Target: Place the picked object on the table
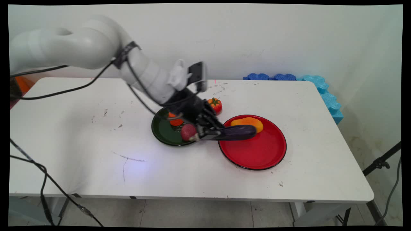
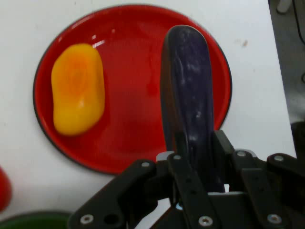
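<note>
My gripper (image 1: 214,134) (image 2: 195,160) is shut on a dark purple eggplant (image 1: 239,132) (image 2: 188,90), which sticks out over the left part of a red plate (image 1: 257,157) (image 2: 133,129). A yellow-orange mango (image 1: 248,122) (image 2: 77,88) lies on that plate at its far edge. To the left of the plate is a dark green plate (image 1: 165,131) (image 2: 33,220) with an orange piece (image 1: 176,121) and a dark red round fruit (image 1: 188,132) at its right rim. A tomato (image 1: 215,104) (image 2: 4,188) stands on the table behind the hand.
Blue foam pieces (image 1: 321,88) line the table's far right edge. Black cables (image 1: 41,179) hang at the left. A tripod leg (image 1: 380,163) stands off the right side of the table.
</note>
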Controlling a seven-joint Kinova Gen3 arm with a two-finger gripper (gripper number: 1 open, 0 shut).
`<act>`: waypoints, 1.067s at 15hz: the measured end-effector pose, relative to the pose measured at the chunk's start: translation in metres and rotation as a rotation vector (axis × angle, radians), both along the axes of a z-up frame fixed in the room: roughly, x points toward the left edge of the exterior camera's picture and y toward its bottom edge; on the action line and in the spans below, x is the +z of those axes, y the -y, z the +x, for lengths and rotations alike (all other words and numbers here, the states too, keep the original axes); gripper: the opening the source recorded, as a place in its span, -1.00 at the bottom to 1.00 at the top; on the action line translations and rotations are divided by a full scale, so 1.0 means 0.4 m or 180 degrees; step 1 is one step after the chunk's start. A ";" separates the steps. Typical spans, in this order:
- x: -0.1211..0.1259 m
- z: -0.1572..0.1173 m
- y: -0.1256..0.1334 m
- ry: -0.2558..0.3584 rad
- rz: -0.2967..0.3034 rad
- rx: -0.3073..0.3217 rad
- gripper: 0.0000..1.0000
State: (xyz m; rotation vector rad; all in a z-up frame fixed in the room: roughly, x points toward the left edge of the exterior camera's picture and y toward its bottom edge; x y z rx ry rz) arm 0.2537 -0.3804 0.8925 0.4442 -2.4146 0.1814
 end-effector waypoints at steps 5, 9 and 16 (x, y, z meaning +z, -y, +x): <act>-0.059 0.097 -0.044 0.0076 -0.0040 -0.0030 -1.00; -0.132 0.129 -0.058 0.0064 -0.0016 -0.0052 -1.00; -0.224 0.128 -0.065 0.0006 0.0077 -0.0064 -1.00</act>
